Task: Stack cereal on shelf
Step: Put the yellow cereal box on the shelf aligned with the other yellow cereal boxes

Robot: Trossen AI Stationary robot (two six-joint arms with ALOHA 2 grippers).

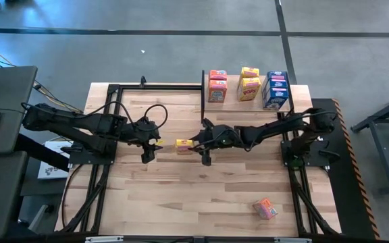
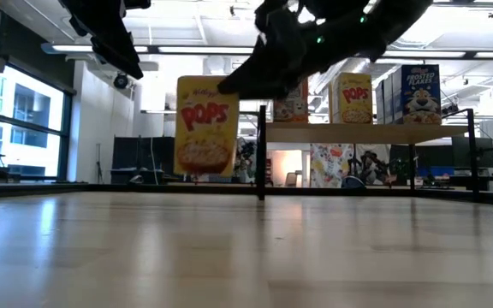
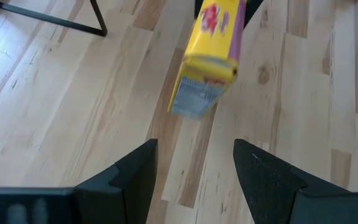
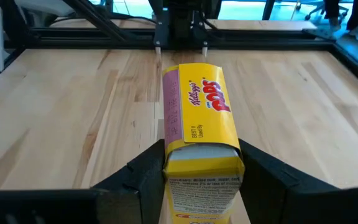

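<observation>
Right gripper (image 4: 201, 177) has its two fingers pressed on the sides of a yellow cereal box (image 4: 199, 127), so it is holding it. In the low view the box hangs up in the air, above the table (image 1: 181, 189), near the middle. Left gripper (image 3: 194, 171) is just beside it, with its fingers apart and nothing between them. I think the step now is carrying this box over to the shelf (image 1: 231, 103). Next the arm needs to lift the box high enough to clear the shelf edge and set it down standing in a free spot. Far back, the shelf already holds orange boxes (image 1: 217, 86), yellow boxes (image 1: 250, 84) and blue boxes (image 1: 276, 89). One more box (image 1: 265, 209) lies alone on the table, well apart.
</observation>
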